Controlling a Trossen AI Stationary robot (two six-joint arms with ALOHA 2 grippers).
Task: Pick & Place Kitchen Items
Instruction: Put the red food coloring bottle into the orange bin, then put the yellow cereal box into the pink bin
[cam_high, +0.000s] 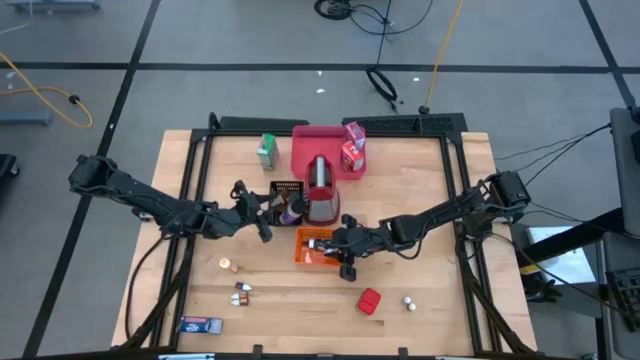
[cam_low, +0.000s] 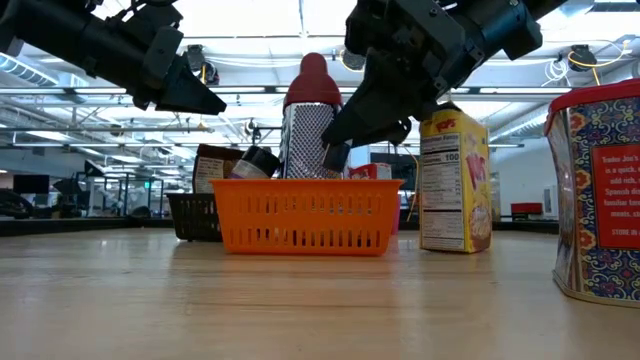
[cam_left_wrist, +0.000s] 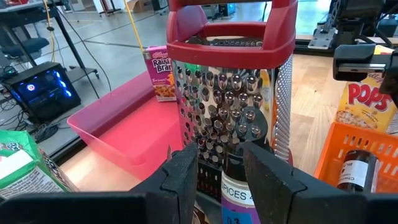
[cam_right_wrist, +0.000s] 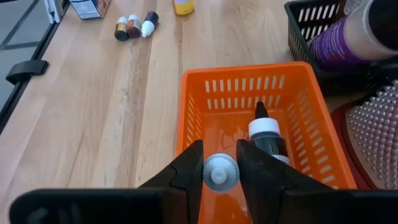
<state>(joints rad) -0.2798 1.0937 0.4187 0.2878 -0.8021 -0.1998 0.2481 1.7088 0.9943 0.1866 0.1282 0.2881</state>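
My right gripper (cam_right_wrist: 219, 180) hangs over the orange basket (cam_high: 312, 247) and is part open around a small white-capped bottle (cam_right_wrist: 219, 171). A dark bottle with a white cap (cam_right_wrist: 267, 134) lies on that basket's floor. My left gripper (cam_left_wrist: 219, 177) is open above the black basket (cam_high: 283, 192), in front of the red-and-silver grater (cam_left_wrist: 233, 81). A dark bottle with a purple label (cam_left_wrist: 239, 190) leans in the black basket just beyond the fingers, which do not touch it. A red box (cam_high: 369, 301) and tiny shakers (cam_high: 241, 292) lie near the near edge. My right gripper has the small bottle between its two fingers just below the white cap (cam_right_wrist: 219, 169), coming from above and slanting down. The bottle is not yet lifted and is still in the orange basket.
A pink tray (cam_high: 305, 160) at the far side holds cartons (cam_high: 352, 148), and a green carton (cam_high: 266, 150) stands beside it. A blue packet (cam_high: 199, 324), a yellowish item (cam_high: 228, 265) and a white shaker (cam_high: 409, 302) lie on bare wood toward the near edge.
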